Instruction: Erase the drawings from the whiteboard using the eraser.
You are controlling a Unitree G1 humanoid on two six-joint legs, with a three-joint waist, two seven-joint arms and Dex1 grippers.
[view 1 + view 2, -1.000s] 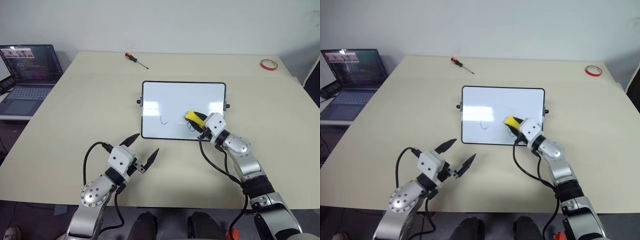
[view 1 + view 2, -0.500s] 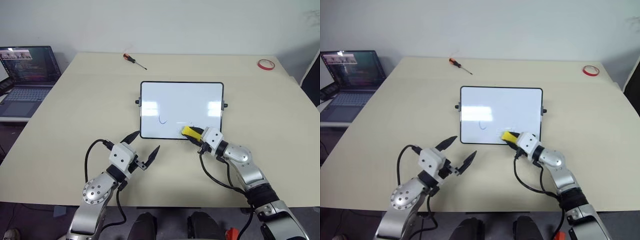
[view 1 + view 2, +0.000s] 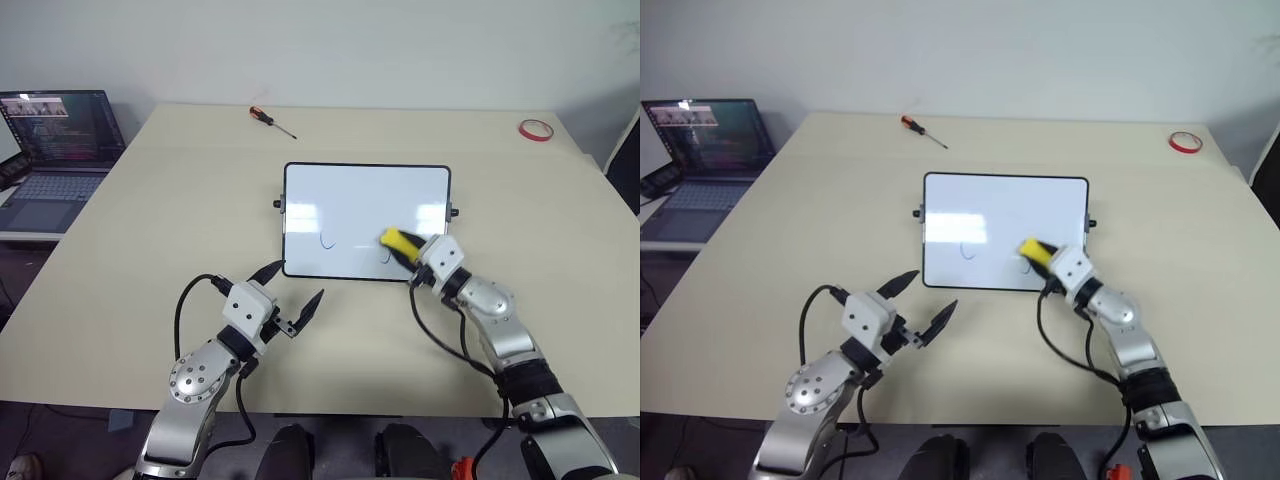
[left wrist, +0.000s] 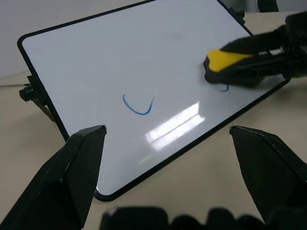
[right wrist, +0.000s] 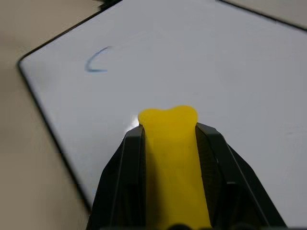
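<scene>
While parked low over the near table edge, left gripper (image 3: pixel 287 299) hangs with fingers spread wide and empty, aimed level at the board's near rim with one fingertip right by the board's near left corner; probably kept there so as not to block the wiping arm. Just beyond, on the right, right gripper (image 3: pixel 408 252) pinches the eraser (image 3: pixel 397 240) between pressed-together black fingers, yellow block jutting past the tips so the face meets the surface, not the fingers. Sits over the whiteboard (image 3: pixel 360 190) at its near right part, beside a small blue remnant (image 4: pixel 224 88) that peeks out next to the eraser in the left wrist view; whether actually touching the surface cannot be told. Further left on the board lies the "C"-like curve (image 3: pixel 327 240), untouched, near the front rim. No third mark to be made out. Board lies flat mid-table, black knobs at both short sides, long edge facing the robot, within reach of either arm. Judged: part done, curve and remnant left to wipe. Beyond the board, red-handled screwdriver (image 3: pixel 271 120) and red tape ring (image 3: pixel 536 129) near the far edge, laptop (image 3: pixel 55 150) off to the far left.
</scene>
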